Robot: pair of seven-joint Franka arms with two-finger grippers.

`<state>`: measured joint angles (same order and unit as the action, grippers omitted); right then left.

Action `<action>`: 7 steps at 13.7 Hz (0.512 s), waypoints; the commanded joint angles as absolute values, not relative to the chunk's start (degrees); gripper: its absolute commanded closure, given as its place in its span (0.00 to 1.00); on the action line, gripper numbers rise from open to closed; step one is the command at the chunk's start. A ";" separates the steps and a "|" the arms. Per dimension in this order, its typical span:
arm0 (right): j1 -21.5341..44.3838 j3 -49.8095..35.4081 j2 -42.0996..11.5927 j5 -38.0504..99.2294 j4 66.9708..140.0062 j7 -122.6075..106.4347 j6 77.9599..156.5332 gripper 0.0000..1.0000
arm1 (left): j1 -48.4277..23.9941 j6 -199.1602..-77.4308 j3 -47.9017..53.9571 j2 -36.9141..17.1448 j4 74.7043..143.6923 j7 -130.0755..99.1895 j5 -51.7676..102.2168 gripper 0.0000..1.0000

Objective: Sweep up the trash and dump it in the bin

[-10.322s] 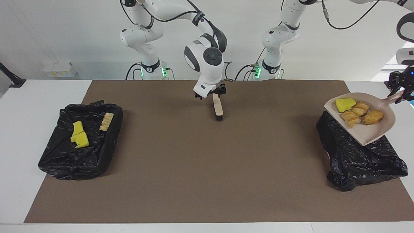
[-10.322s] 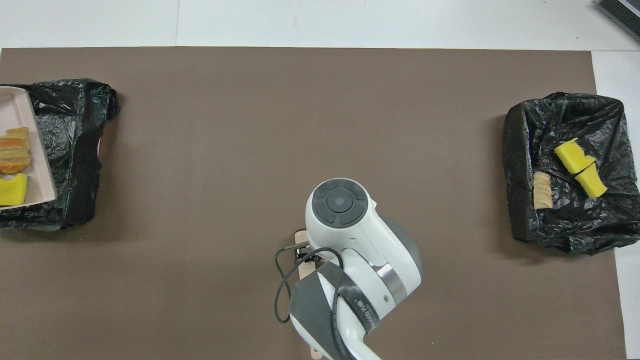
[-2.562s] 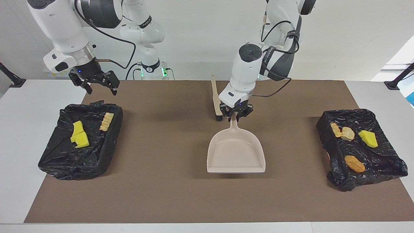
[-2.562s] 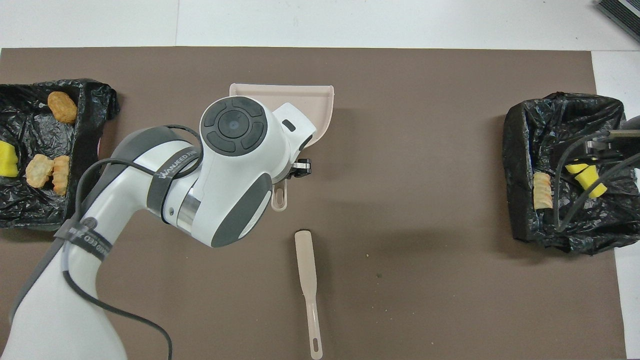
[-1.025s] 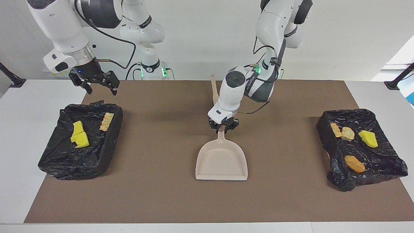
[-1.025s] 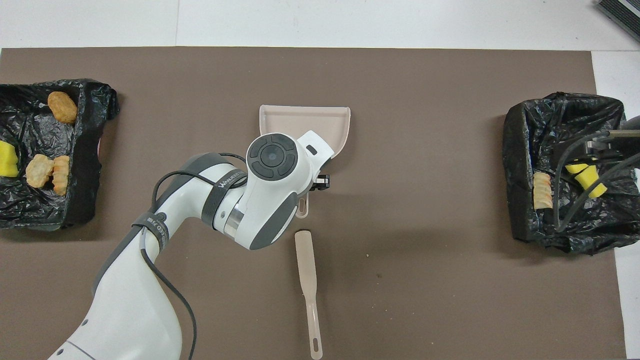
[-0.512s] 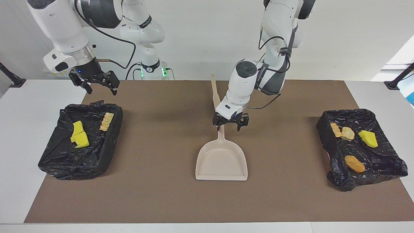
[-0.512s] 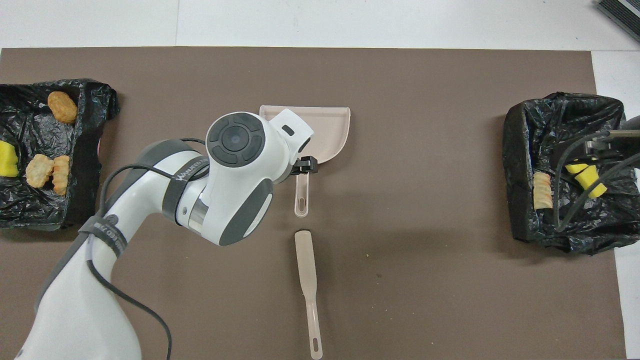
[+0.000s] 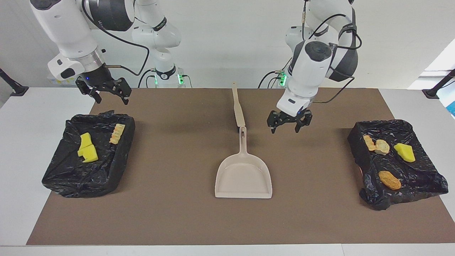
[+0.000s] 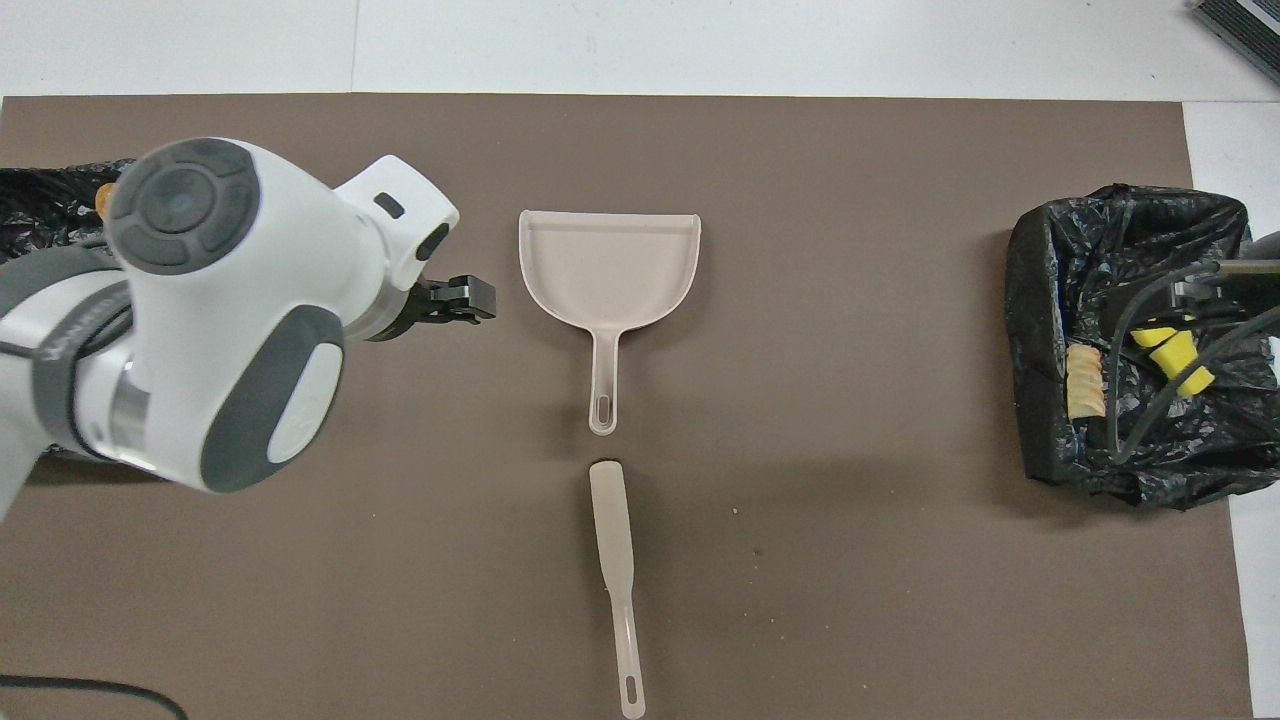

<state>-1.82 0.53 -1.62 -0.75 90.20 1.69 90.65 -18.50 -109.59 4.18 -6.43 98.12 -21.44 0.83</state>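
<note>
1. the trash [image 9: 391,179] lay in two black-bagged bins at the ends of the brown mat [image 9: 177,213] on the white surface [image 9: 21,142].
2. in the bin at the left arm's end [image 9: 423,177] sat a yellow sponge wedge [image 9: 404,152], a pale ridged pastry beside a crusty roll [image 9: 382,146], and a golden-brown oval pastry nearer the mat's outer edge.
3. in the bin at the right arm's end [image 9: 71,177] lay two bright yellow sponge chunks [image 9: 87,148] touching each other and a ridged, croissant-like pastry [image 9: 117,133] against the bag's wall.
4. the beige dustpan [image 9: 244,177] rested empty on the mat's middle, handle toward the robots, its tip just short of the beige brush [image 10: 612,540].
5. the left gripper [image 9: 289,124] hung over bare mat beside the dustpan handle, jaws spread wide and holding nothing.
6. the right gripper [image 9: 106,93] waited above its bin, jaws wide apart and empty.
</note>
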 commanded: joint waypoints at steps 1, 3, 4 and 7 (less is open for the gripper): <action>-2.11 0.44 -0.62 0.09 91.41 2.20 91.05 0.00 | -14.87 -105.39 4.48 -2.20 97.92 -14.45 0.35 0.00; -2.02 0.35 -0.62 0.09 91.49 2.20 91.05 0.00 | -13.80 -100.75 3.70 -1.93 94.33 -11.61 0.26 0.00; -2.11 0.44 -0.62 0.09 91.49 2.20 91.05 0.00 | -13.89 -98.81 1.78 -1.76 92.13 -10.99 0.09 0.00; -2.11 0.44 -0.62 0.09 91.49 2.20 91.06 0.00 | -12.93 -94.14 -2.88 0.69 89.39 -4.16 0.17 0.00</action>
<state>-1.82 0.53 -1.62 -0.75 90.20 1.69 90.65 -13.83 -97.72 -0.66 -0.74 91.29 -8.48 0.70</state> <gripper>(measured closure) 0.000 0.000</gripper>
